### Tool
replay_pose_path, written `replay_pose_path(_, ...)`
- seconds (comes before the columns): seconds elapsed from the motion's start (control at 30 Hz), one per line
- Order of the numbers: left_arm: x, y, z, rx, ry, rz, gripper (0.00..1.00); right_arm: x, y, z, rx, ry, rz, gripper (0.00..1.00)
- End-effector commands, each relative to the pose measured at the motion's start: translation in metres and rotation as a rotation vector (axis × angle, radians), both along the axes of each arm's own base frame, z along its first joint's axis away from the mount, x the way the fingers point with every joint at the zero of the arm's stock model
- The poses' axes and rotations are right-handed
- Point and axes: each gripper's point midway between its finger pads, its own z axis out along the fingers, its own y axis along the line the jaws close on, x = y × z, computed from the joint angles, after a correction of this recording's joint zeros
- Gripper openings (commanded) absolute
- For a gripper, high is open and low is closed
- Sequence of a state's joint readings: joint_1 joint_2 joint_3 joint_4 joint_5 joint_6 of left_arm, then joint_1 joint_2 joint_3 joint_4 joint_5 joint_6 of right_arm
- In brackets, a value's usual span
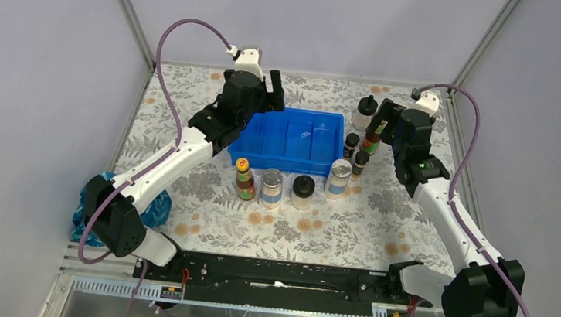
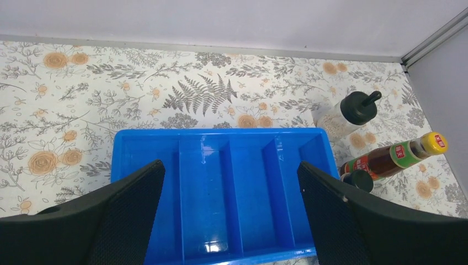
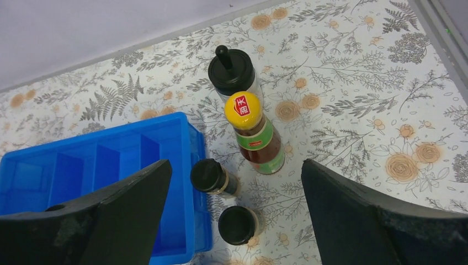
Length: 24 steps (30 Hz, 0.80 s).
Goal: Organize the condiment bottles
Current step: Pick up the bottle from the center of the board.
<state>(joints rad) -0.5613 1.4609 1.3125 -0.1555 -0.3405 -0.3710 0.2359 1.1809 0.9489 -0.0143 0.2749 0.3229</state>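
Tiny black-capped bottle [image 2: 357, 179] half hidden behind left gripper's fingers; tray [image 2: 221, 133] near corners too.

All upright on worktop. Near row: yellow-capped bottle [image 1: 244, 180], silver-lidded jar [image 1: 271, 186], black-domed bottle [image 1: 303, 192], second jar [image 1: 339, 178]. Far-right cluster: second domed bottle [image 3: 230, 70], second yellow-capped bottle [image 3: 255, 135], tiny black-capped bottle [image 3: 209, 176], another tiny bottle [image 3: 237, 225].

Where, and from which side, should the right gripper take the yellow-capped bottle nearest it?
Probably from above, closing on the yellow-capped bottle just below its cap: it stands upright, and the black-domed bottle behind and small black-capped bottle beside it crowd a sideways approach.
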Motion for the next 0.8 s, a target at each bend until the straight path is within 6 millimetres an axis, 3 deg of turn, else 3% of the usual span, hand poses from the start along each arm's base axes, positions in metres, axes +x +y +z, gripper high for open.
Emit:
replay_pose_path(0.0,0.004,-0.006,0.012,-0.020,-0.026,0.000,0.94,-0.003,-0.014,0.024,-0.077,-0.060,-0.081,0.96)
replay_pose_path(0.23,0.006,-0.019,0.006,-0.026,-0.027,-0.049,0.94,-0.005,-0.008,0.032,-0.107,-0.105,-0.013,0.92)
replay_pose_path(0.5,0.018,-0.052,0.001,-0.038,-0.040,-0.187,0.94,-0.004,-0.007,0.034,-0.136,-0.118,0.012,0.89)
replay_pose_path(0.77,0.029,-0.082,-0.017,-0.013,-0.029,-0.310,0.94,0.003,-0.001,0.027,-0.141,-0.106,0.041,0.87)
